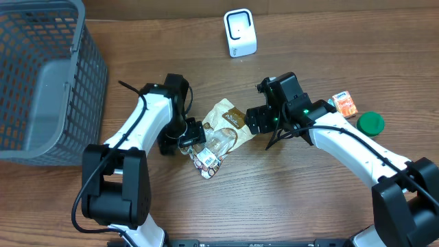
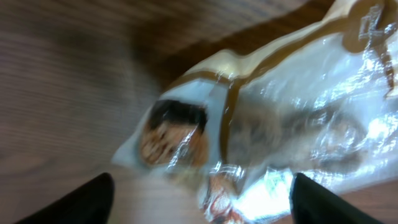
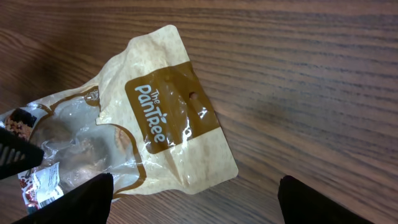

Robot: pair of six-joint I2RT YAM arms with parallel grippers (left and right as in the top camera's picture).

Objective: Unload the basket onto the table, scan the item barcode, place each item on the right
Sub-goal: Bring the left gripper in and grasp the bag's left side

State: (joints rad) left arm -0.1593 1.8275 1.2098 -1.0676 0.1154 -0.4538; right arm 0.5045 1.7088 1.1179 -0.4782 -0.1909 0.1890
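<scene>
Overhead: a snack bag lies flat at the centre of a brown wood-grain tabletop, between the left end effector and the right end effector. A white scanner stands well apart at top centre, and a grey basket fills the upper left. Left wrist, blurred: fingers spread wide over the bag's clear part, gripping nothing. Right wrist: fingers wide open above the bag's tan top, empty. By this judgement the bag is not yet lifted; picking it up and showing its barcode remain. No room shows beyond the tabletop.
</scene>
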